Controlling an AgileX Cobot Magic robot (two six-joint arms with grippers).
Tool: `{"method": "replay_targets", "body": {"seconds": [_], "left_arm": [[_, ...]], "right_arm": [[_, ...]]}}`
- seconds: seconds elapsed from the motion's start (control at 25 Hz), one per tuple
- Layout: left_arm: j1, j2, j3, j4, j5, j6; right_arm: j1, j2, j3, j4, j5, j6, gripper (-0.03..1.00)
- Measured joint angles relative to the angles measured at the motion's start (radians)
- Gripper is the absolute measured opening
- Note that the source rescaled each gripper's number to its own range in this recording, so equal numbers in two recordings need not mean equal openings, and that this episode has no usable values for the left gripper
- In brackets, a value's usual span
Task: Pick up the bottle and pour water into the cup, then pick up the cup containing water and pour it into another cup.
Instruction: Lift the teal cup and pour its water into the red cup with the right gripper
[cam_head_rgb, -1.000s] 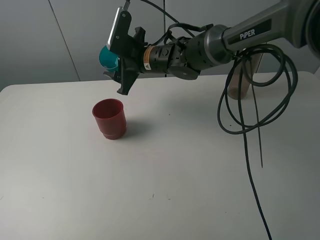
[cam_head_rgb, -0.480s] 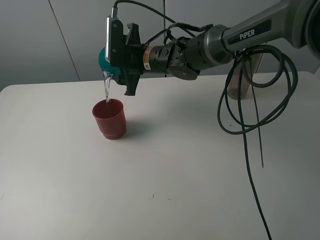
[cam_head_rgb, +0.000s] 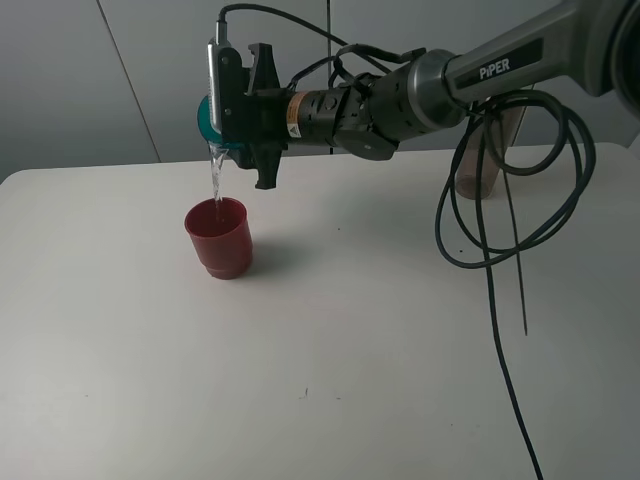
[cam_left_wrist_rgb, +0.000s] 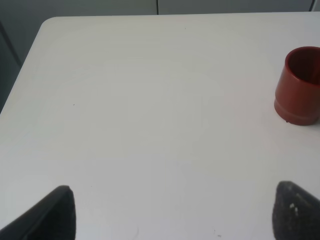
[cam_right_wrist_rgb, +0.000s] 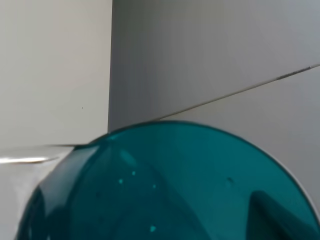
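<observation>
Teal cup (cam_head_rgb: 204, 116) tipped sideways in right hand (cam_head_rgb: 238, 118) above red cup (cam_head_rgb: 218, 236).

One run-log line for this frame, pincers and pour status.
phase: cup-to-cup pour | right pincer: shut on teal cup, tipped | water stream: falling into red cup | left pincer: open, empty

Robot lab: bare white table (cam_head_rgb: 350, 330), grey wall panels (cam_head_rgb: 60, 80), cabled arm (cam_head_rgb: 500, 58).

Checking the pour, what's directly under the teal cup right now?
A stream of water falls from the tipped teal cup into the red cup standing on the table below it. The red cup's opaque wall hides how much water it holds.
</observation>
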Motion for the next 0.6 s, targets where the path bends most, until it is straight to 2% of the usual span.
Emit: {"method": "replay_targets", "body": {"seconds": [0.28, 0.6], "left_arm": [[0.0, 0.0, 0.0, 0.0, 0.0, 0.0], [0.0, 0.0, 0.0, 0.0, 0.0, 0.0]], "right_arm": [[0.0, 0.0, 0.0, 0.019, -0.002, -0.101, 0.04], [0.0, 0.0, 0.0, 0.048, -0.046, -0.196, 0.04]]}}
